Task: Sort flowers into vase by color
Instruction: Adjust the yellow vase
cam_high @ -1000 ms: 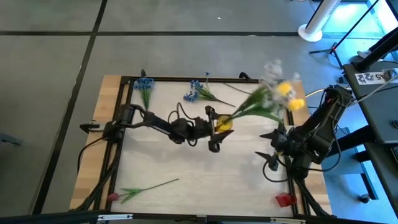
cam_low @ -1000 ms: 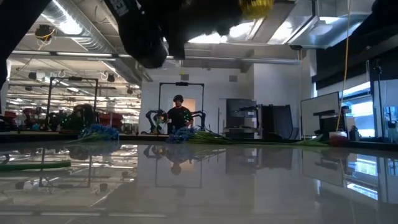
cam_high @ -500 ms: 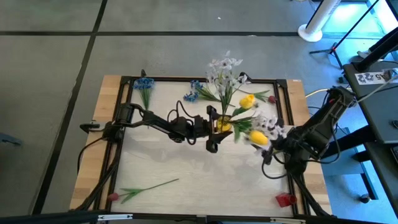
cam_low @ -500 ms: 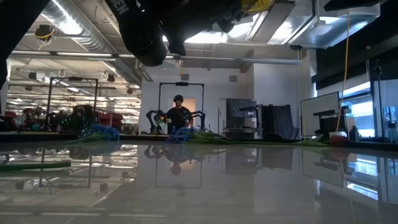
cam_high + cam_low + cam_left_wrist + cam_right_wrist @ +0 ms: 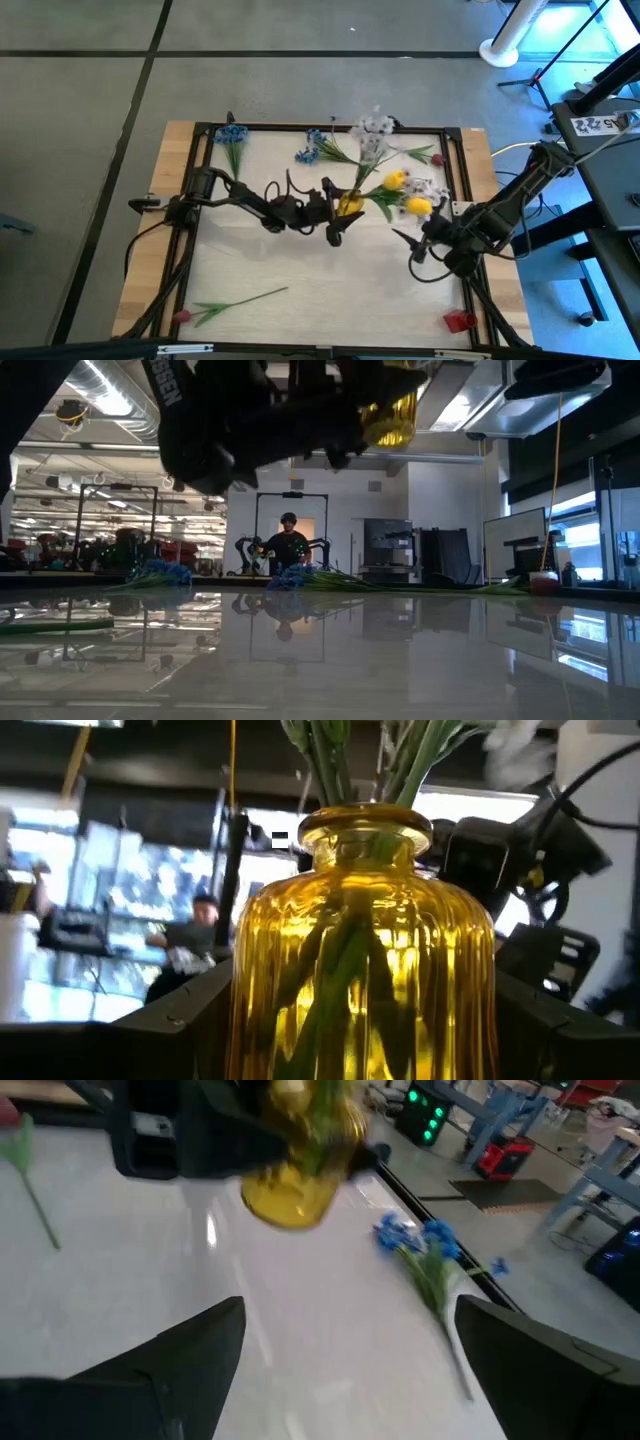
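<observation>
Two grippers: the left gripper (image 5: 338,205) pinches a yellow vase (image 5: 349,203) of flowers (image 5: 385,175) above the table's (image 5: 300,260) open middle; the right gripper (image 5: 418,247) hangs spread at four o'clock. Blue flowers (image 5: 232,133) line the twelve-o'clock edge, a pink flower (image 5: 232,303) lies at seven.

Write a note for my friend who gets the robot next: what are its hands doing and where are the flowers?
Left tool: shut on the yellow vase, held above the table.
Right tool: open, empty, near the right edge.
Done: white and yellow flowers are in the vase.
Left: two blue bunches, one in the far left corner and one at the far edge, plus a red-pink flower near the front left.
</observation>
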`<action>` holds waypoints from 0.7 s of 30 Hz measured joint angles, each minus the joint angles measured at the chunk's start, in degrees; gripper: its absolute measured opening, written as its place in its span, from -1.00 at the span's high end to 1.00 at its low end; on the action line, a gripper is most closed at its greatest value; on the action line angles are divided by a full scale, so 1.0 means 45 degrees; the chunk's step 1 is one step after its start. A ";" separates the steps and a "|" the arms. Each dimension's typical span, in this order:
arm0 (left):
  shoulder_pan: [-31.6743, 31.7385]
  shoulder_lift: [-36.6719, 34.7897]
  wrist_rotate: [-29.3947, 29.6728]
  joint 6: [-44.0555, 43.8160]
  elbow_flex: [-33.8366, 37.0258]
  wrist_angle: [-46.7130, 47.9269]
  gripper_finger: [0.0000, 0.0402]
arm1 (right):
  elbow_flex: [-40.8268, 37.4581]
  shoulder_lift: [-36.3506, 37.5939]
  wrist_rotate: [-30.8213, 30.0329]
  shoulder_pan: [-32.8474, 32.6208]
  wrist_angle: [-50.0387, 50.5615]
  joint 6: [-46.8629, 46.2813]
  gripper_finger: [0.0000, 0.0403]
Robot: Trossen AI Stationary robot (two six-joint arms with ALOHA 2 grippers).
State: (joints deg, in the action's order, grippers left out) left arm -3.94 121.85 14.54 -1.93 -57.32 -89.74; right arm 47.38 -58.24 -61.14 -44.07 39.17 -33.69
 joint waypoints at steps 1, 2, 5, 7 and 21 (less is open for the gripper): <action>0.0012 0.0003 -0.0328 -0.0263 0.0114 0.0026 -0.37 | -0.0270 0.0000 -0.0003 0.0126 -0.0843 0.0454 -0.78; 0.0019 0.0003 -0.0569 -0.0489 0.0209 0.0038 -0.37 | -0.0561 0.0000 0.0129 0.0281 -0.1811 0.0932 -0.78; -0.0047 0.0003 -0.0840 -0.0489 0.0372 0.0015 -0.37 | -0.1537 -0.0010 0.0955 0.0931 -0.5004 0.2832 -0.78; -0.0081 0.0003 -0.1103 -0.0347 0.0379 0.0051 -0.37 | -0.2140 -0.0019 0.1391 0.1399 -0.7381 0.4237 -0.78; -0.0258 0.0003 -0.2112 0.0461 -0.0111 0.0579 -0.37 | -0.3606 -0.2190 0.6377 0.4503 -1.7656 0.7445 -0.78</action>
State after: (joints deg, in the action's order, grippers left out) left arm -5.10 121.86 5.04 0.14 -57.82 -87.13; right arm 31.16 -68.09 -32.44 -23.81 -40.28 -0.19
